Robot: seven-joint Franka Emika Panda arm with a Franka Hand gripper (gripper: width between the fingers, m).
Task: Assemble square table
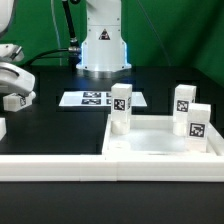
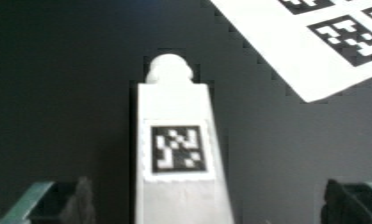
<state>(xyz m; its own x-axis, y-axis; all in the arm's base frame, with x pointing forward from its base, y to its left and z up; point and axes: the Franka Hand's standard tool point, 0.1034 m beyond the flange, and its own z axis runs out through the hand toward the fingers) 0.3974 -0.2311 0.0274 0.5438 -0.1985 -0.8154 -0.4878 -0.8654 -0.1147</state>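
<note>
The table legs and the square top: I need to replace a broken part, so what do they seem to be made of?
The legs look like white plastic, matte and moulded, each bearing a printed black-and-white tag. The square top also looks like white plastic, smooth with a faint sheen inside its raised rim. Neither shows grain or metal shine; painted wood can't be excluded.

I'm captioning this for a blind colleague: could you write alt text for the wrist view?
A white table leg with a black-and-white tag lies lengthwise on the black table, between the claw's open dark-green fingers. A corner of the marker board shows nearby.
</note>
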